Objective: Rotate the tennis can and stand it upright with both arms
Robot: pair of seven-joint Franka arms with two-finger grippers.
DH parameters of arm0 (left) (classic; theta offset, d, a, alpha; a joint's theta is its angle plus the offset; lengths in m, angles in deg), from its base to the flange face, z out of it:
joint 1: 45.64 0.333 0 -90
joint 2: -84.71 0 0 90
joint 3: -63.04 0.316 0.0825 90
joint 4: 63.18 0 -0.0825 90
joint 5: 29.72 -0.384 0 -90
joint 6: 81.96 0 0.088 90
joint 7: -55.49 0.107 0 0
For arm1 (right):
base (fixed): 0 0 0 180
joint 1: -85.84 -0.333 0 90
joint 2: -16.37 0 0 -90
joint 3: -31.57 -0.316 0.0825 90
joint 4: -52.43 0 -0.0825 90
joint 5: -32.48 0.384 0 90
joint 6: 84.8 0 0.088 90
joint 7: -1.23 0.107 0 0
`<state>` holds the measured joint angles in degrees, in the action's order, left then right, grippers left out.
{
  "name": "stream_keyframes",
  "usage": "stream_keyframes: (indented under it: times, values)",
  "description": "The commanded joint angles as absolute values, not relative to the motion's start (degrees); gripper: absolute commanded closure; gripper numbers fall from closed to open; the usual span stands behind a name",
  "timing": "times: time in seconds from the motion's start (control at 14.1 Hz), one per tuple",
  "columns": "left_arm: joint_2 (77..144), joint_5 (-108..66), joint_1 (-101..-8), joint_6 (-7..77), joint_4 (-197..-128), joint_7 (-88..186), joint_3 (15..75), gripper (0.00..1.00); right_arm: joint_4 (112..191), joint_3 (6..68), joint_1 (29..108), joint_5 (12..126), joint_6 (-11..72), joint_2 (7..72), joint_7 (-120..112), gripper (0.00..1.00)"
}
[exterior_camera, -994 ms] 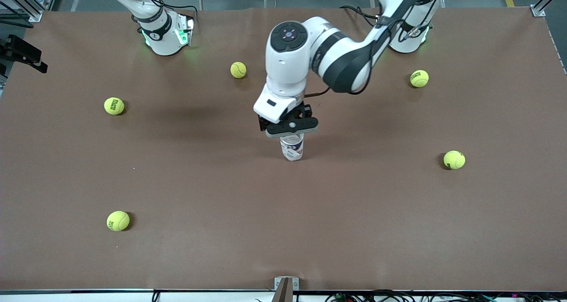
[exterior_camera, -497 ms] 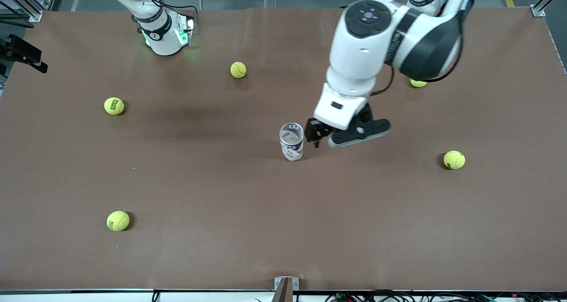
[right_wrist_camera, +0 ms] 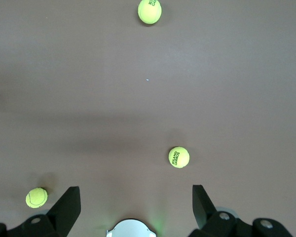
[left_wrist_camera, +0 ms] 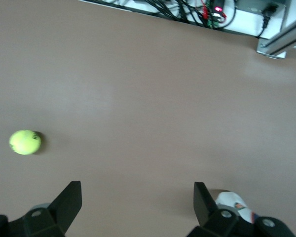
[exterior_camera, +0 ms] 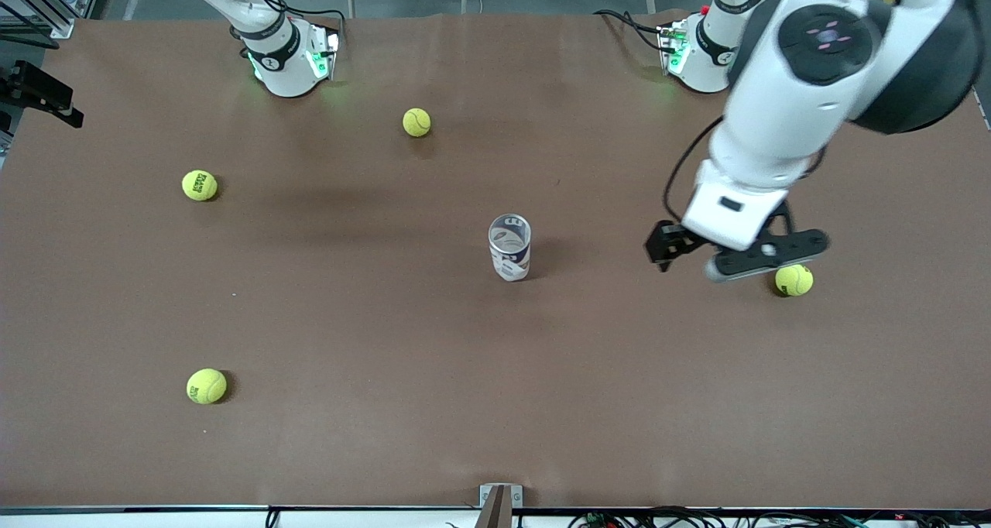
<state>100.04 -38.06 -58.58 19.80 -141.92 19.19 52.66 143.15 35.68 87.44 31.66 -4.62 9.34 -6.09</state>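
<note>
The tennis can (exterior_camera: 509, 247) stands upright and alone in the middle of the table, its open silvery rim facing up. My left gripper (exterior_camera: 701, 258) hangs open above the table between the can and a tennis ball (exterior_camera: 793, 279), holding nothing. In the left wrist view the open left gripper (left_wrist_camera: 137, 202) has only bare table between its fingers, and a bit of the can (left_wrist_camera: 233, 203) shows past one finger. My right gripper (right_wrist_camera: 136, 202) is open and empty, waiting high above its own base (right_wrist_camera: 130, 228); its fingers show at the left edge of the front view.
Tennis balls lie scattered: one (exterior_camera: 416, 122) close to the right arm's base (exterior_camera: 286, 56), one (exterior_camera: 200, 185) and one (exterior_camera: 207, 385) toward the right arm's end. The left wrist view shows a ball (left_wrist_camera: 24, 142) and the cabled table edge (left_wrist_camera: 197, 15).
My left gripper opened, let go of the can's top and swung away toward the left arm's end of the table. The can stays upright. The right arm has not moved.
</note>
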Motion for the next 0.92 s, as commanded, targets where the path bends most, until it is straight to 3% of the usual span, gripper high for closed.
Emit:
stream_keyframes:
  times: [0.0, 0.21, 0.5, 0.57, 0.71, 0.85]
  values:
    - [90.7, -34.7, -52.3, 19.6, -151.0, 27.9, 52.1, 0.00, 145.3, 34.6, 88.7, 32.7, -4.3, 7.3, -6.2, 0.00]
    - [84.8, -32.4, -46.3, 19.6, -157.2, 38.4, 52.1, 0.00, 145.3, 34.8, 88.8, 34.0, -4.6, 7.1, -5.7, 0.00]
    - [80.2, -29.5, -39.9, 13.9, -157.9, 49.8, 52.7, 0.00, 145.3, 34.8, 88.8, 34.6, -4.9, 7.1, -3.3, 0.00]
    - [79.0, -29.2, -40.5, 11.7, -157.9, 52.3, 53.6, 0.00, 145.3, 34.8, 88.8, 34.6, -4.9, 7.0, -3.3, 0.00]
    - [76.7, -28.7, -46.8, 9.2, -158.0, 54.0, 61.9, 0.00, 145.3, 34.8, 88.8, 34.6, -4.9, 7.1, -3.3, 0.00]
    - [75.8, -28.0, -47.6, 7.4, -157.9, 55.1, 63.1, 0.00, 145.3, 34.8, 88.8, 34.6, -4.9, 7.1, -3.5, 0.00]
